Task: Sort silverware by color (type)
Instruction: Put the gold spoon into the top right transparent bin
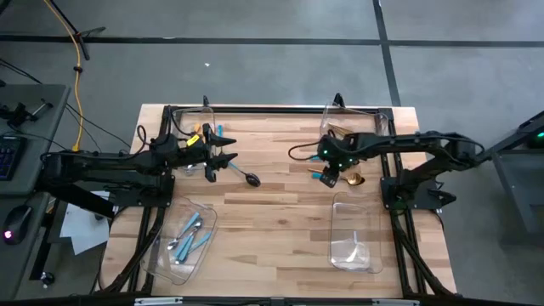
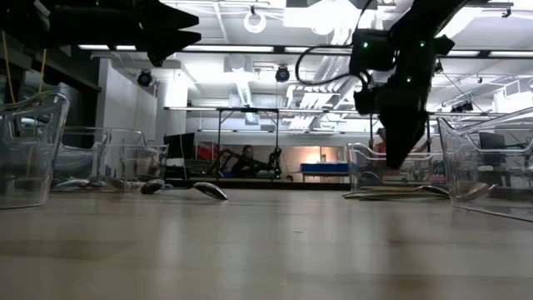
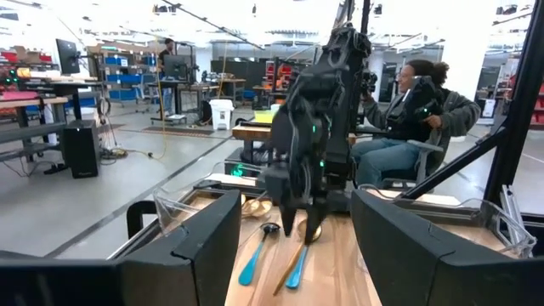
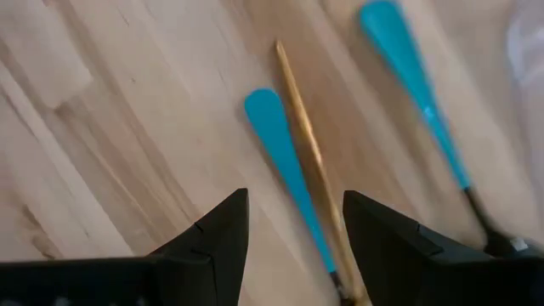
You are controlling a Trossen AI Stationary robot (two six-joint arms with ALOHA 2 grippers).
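A large workshop with ceiling lights and desks is seen beyond the wooden table, and a seated person is visible behind it. Four clear plastic bins are set near the table's corners. The front-left bin is already loaded with several light-blue-handled pieces; the front-right bin appears to hold nothing, so the sorting is judged to be only partly done. Loose silverware is left on the boards: a dark spoon near the middle, gold pieces at the right, and two teal-handled utensils with a gold handle between them. The left gripper is held level above the table, fingers spread and empty. The right gripper is pointed down over the teal and gold handles, fingers parted astride them, nothing gripped.
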